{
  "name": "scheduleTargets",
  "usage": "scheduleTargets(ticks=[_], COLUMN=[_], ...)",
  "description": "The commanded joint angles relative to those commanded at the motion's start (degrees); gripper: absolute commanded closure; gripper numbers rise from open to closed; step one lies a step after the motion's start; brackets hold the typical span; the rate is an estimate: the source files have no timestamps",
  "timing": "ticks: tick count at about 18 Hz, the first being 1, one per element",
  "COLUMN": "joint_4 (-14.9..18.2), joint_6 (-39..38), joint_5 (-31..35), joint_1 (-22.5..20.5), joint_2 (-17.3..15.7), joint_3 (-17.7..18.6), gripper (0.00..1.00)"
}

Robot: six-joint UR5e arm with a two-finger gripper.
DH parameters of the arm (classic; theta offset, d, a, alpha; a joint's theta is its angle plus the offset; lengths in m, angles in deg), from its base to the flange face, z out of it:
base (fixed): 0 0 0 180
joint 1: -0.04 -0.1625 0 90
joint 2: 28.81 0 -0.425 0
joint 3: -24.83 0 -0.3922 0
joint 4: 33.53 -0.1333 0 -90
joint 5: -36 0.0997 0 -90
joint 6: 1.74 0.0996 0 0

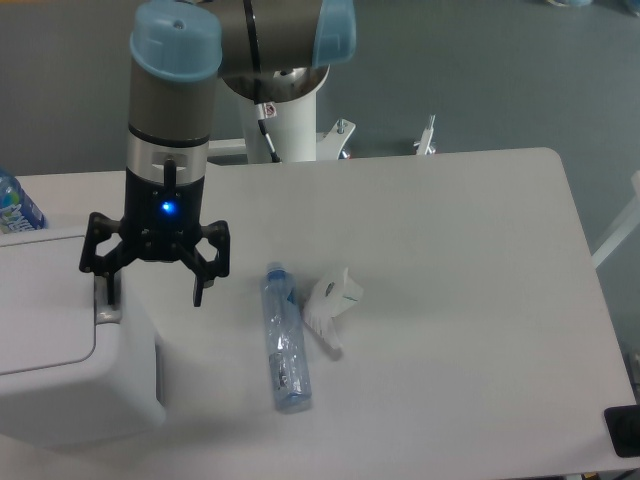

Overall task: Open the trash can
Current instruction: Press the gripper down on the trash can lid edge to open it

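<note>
One trash can [60,370] sits lid-up at the table's left edge under the spread-open claw [152,288].

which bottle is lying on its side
The clear bottle in the middle of the table, beside the crumpled white paper. The other bottle, at the left edge, is only partly visible.

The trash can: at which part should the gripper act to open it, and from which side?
Probably the grey push bar at the right edge of the trash can lid. It faces upward, so come from above and press down with one of the fingers of the open gripper.
</note>
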Motion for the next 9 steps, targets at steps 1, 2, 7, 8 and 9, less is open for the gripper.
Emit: scheduleTargets(ticks=[1, 2, 7, 8, 9], joint_4=[0.0, 0.0, -0.1, -0.1, -0.1], joint_6=[0.0, 0.0, 0.0, 0.0, 0.0], joint_5=[0.0, 0.0, 0.0, 0.0, 0.0], joint_1=[0.0, 0.0, 0.0, 0.0, 0.0], joint_2=[0.0, 0.0, 0.0, 0.0, -0.2], joint_3=[-0.1, 0.0, -0.1, -0.3, -0.8], gripper=[0.00, 0.00, 0.00, 0.00, 0.00])
